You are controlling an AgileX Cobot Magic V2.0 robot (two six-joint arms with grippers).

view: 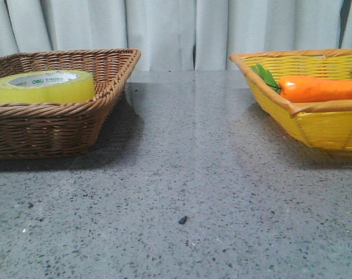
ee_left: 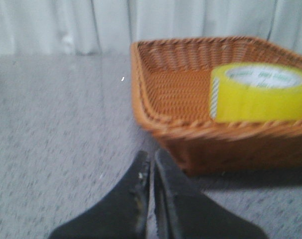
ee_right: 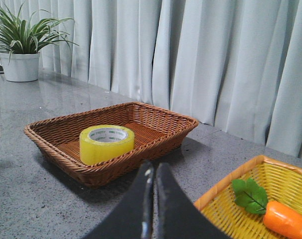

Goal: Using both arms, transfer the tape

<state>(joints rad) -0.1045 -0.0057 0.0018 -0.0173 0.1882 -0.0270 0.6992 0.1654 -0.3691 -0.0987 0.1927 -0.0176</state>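
The transfer is done: the tape point(ee_left: 260, 92) is left in the brown basket point(ee_left: 156, 114), just beyond the left gripper point(ee_left: 152, 169), whose jaws are pressed together; the right gripper point(ee_right: 152, 179) is likewise closed and empty.

Wide yellow translucent tape point(view: 43, 86) roll, white "deli" core, lying flat inside brown wicker basket point(view: 106, 99)

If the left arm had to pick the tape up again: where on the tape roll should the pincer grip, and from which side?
Probably from above. The tape lies flat in the brown wicker basket, hole upward, basket walls blocking sideways approach. Put one finger in the core, one outside, pinching the roll's wall.
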